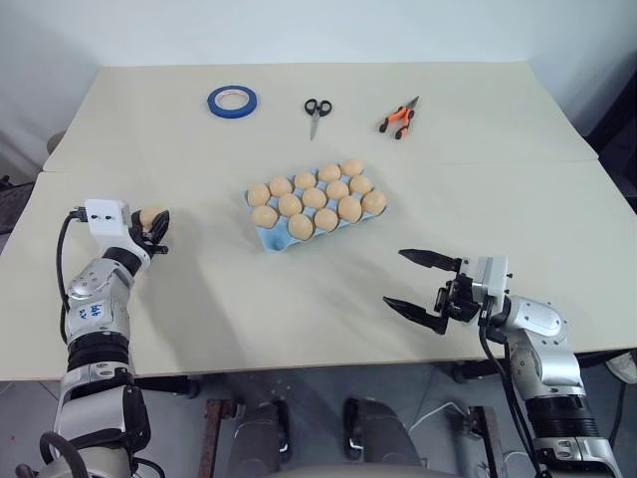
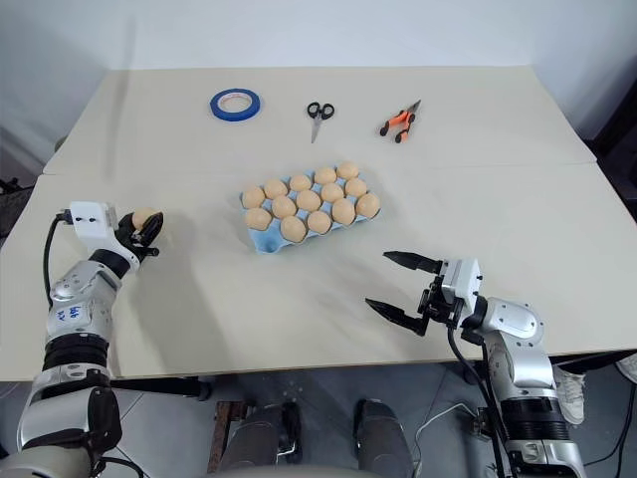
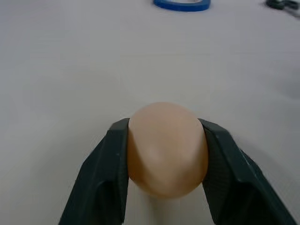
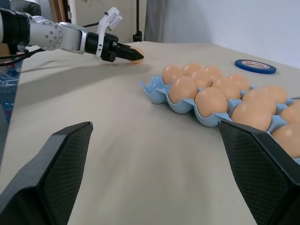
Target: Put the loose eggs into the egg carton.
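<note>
At the left side of the pale beige table (image 1: 478,110), a smooth pale tan-orange egg (image 3: 167,147) is clamped between the two black fingers of the left gripper (image 1: 154,227), one finger pressed against each side of it. Whether the egg is lifted off the tabletop cannot be told. Near the middle of the table the light blue moulded pulp egg carton (image 1: 271,239) is seen, well apart from the held egg, with eggs filling all but one near corner cup. Above the near right part of the table the right gripper (image 1: 418,284) is held with its jaws spread wide and nothing between them, its fingers pointed toward the carton. Along the far edge a blue tape roll (image 1: 232,100), black-handled scissors (image 1: 318,112) and orange-handled pliers (image 1: 398,118) are laid out.
</note>
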{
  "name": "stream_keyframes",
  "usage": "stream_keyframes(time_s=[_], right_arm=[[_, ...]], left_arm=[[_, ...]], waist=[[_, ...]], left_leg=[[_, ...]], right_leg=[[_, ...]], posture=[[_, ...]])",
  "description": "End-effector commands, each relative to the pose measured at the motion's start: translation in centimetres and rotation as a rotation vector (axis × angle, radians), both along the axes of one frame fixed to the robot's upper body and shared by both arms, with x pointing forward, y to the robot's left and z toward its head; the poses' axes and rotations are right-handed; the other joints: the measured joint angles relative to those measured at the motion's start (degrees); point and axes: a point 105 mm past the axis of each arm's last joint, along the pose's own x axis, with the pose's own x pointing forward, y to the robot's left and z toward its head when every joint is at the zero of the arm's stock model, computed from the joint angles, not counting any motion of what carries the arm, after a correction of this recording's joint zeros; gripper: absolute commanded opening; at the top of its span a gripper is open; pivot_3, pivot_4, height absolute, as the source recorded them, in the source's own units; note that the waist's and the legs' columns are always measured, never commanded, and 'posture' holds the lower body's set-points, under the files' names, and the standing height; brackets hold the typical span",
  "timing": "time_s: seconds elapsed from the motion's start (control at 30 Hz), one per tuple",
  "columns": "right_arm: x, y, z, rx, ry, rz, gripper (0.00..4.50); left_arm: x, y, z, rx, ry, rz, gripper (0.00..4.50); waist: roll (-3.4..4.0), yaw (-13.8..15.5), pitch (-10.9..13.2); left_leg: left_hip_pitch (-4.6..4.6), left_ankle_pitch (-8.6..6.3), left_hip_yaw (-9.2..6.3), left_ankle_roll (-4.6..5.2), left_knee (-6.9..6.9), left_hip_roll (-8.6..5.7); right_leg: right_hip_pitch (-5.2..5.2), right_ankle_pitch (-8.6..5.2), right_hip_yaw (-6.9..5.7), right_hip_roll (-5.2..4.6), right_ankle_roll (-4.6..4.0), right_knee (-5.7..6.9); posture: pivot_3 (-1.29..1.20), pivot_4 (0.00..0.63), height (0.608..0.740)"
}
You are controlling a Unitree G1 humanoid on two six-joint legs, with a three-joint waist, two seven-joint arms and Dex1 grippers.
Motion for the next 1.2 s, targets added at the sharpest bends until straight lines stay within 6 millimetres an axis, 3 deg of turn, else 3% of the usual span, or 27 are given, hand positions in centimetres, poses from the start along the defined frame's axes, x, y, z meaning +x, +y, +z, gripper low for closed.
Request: stream_keyframes(time_s=[0.03, 0.13, 0.3, 0.37, 0.43, 0.67, 0.87, 1.0, 1.2], right_arm=[[0.0, -0.2, 1.0, -0.006, -0.036, -0.005, 4.50], [0.0, -0.2, 1.0, -0.008, -0.035, -0.006, 4.50], [0.1, -0.1, 1.1, -0.009, -0.041, -0.010, 4.50], [0.2, 0.0, 1.2, -0.007, -0.045, -0.013, 4.50], [0.2, 0.0, 1.3, -0.003, -0.049, -0.021, 4.50], [-0.2, 0.1, 1.2, 0.006, -0.051, -0.031, 4.50], [-0.3, 0.1, 1.3, 0.007, -0.053, -0.038, 4.50], [-0.6, -0.9, 1.5, -0.010, -0.051, -0.052, 4.50], [-1.0, -3.1, 1.3, -0.065, -0.025, -0.082, 4.50]], left_arm=[[-1.0, -4.9, 4.7, 0.071, -0.190, -0.268, 1.98], [-2.8, -10.3, 5.3, 0.117, -0.201, -0.566, 1.98], [-4.1, -14.1, 3.1, 0.187, -0.108, -0.784, 1.98], [-4.1, -14.7, 2.4, 0.192, -0.081, -0.818, 1.98], [-4.0, -14.9, 2.0, 0.193, -0.065, -0.828, 2.45], [-3.0, -14.7, 1.3, 0.201, -0.062, -0.798, 4.47], [-3.2, -13.7, 1.6, 0.212, -0.088, -0.778, 4.47], [-5.2, -10.9, 2.1, 0.244, -0.104, -0.785, 4.47], [-9.0, -5.5, -0.6, 0.371, 0.036, -0.765, 4.47]], waist=[[0.00, 0.04, 0.00], [0.00, 0.18, 0.00], [0.00, -0.26, 0.00], [0.00, -0.25, 0.00], [0.00, -0.10, 0.00], [0.00, 0.07, 0.00], [0.00, 0.00, 0.00], [0.01, -0.44, 0.00], [0.03, -0.15, 0.01]], left_leg=[[0.00, 0.00, 0.00, -0.01, 0.00, 0.00], [0.00, 0.00, 0.00, -0.01, 0.00, 0.00], [0.05, 0.00, 0.08, 0.00, 0.08, 0.01], [0.10, 0.00, 0.13, 0.00, 0.08, 0.04], [0.09, 0.01, 0.13, 0.00, 0.10, 0.05], [0.03, -0.04, 0.11, 0.09, 0.19, 0.03], [0.03, -0.06, 0.10, 0.11, 0.19, 0.03], [0.04, -0.06, 0.15, 0.10, 0.15, 0.06], [0.04, -0.13, 0.20, 0.09, 0.05, 0.06]], right_leg=[[0.00, 0.00, 0.00, 0.00, 0.00, -0.01], [0.01, 0.00, 0.01, -0.01, 0.00, -0.02], [0.04, 0.00, 0.11, 0.03, 0.00, 0.03], [0.02, 0.00, 0.18, 0.08, -0.01, 0.07], [0.01, 0.00, 0.17, 0.09, -0.01, 0.07], [0.02, 0.00, 0.17, 0.03, 0.00, 0.05], [0.02, 0.01, 0.17, 0.02, 0.01, 0.05], [-0.03, 0.01, 0.23, 0.03, 0.01, 0.06], [-0.09, 0.00, 0.54, -0.01, 0.00, -0.06]], posture=[[0.00, 0.150, 0.740], [0.00, 0.150, 0.740], [0.00, 0.150, 0.740], [0.00, 0.150, 0.740], [0.00, 0.150, 0.740], [0.00, 0.150, 0.740], [0.00, 0.150, 0.740], [0.00, 0.150, 0.740], [0.00, 0.150, 0.740]])
